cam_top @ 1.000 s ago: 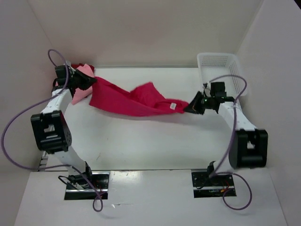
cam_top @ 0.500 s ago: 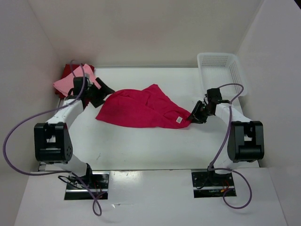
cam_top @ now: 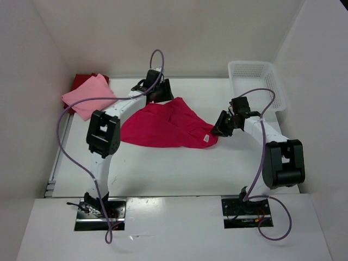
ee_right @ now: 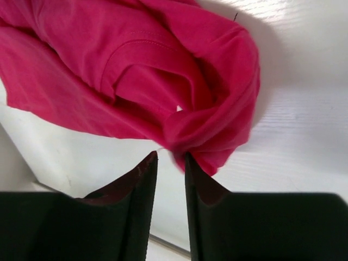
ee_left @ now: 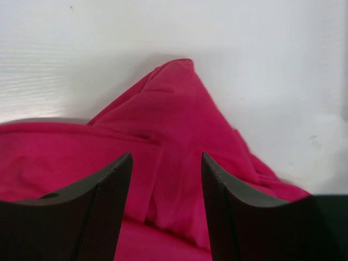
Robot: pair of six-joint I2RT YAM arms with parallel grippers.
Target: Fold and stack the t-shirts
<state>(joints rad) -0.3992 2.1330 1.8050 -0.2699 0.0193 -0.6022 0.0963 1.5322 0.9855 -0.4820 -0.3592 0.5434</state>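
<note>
Crimson shirt, look: the bright crimson-pink cloth t-shirt lies unfolded and rumpled, a low, roughly three-cornered heap with soft ridges and overlapping folds. A small white tag shows near its right end. The right wrist view shows a curved stitched seam and the cloth bunched into a rounded lobe.
Crimson shirt, place: flat on the white table, about mid-table, between the two arms.
Long axis: runs left to right across the table, with the broad edge toward the arm bases.
Points: one corner peaks toward the far wall and the tagged end tapers toward the right arm.
Left claw: the left gripper hangs over the shirt's far corner. In its wrist view the black fingers stand spread wide with the cloth lying loose below them, nothing pinched.
Right claw: the right gripper sits just beside the shirt's right tip. In its wrist view the jaws are a narrow slot apart, bare table shows between them, and the bunched lobe meets the fingertips.
Other shirts: a folded light pink cloth t-shirt rests on a dark red cloth t-shirt at the far left corner, well apart from the crimson one.
Basket: a white plastic mesh basket stands at the far right corner.
</note>
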